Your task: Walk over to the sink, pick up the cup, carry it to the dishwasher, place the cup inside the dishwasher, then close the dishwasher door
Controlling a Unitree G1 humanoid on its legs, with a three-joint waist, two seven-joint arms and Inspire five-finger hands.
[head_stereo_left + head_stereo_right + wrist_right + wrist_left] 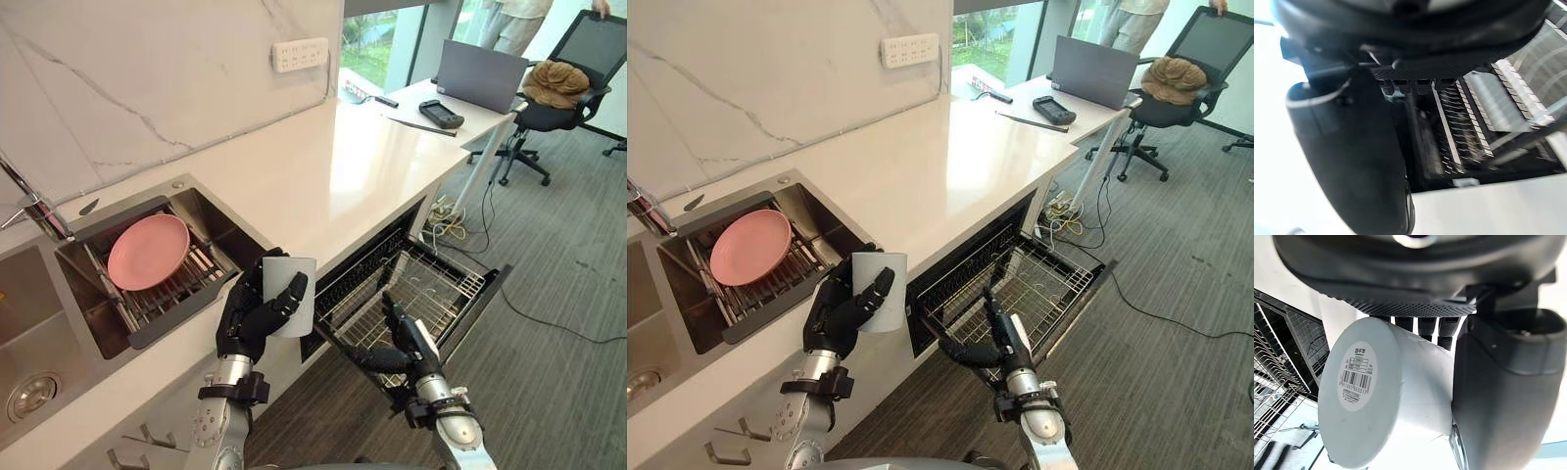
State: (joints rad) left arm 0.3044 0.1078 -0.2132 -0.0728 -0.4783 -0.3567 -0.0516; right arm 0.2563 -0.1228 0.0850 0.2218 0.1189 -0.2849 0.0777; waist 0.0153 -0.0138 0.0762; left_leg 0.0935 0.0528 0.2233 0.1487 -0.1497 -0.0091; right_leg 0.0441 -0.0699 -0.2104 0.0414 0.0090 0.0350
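Left eye view: the white counter (333,176) runs away from me toward a laptop (480,73), a chair (573,73) and a person (509,24) at its far end, with a socket (301,54) on the marble wall behind. Near the counter's left end sits the sink (93,323), where a pink plate (147,252) leans on a wire drainer beside the tap (34,211). Under the counter's front edge the dishwasher is open and its wire rack (431,284) is pulled out over the floor. The left hand (245,323) is up at the counter's front edge, between sink and dishwasher, with the cup (299,264) in it: the fingers (1425,325) curl round the far side and the thumb presses across the near side, so the cup is clamped upright, off the counter and left of the rack. The right hand (409,343) is low over the rack's front edge, fingers mostly straight and reaching forward, thumb stuck out to the side, holding nothing; I cannot tell whether it touches the wire.
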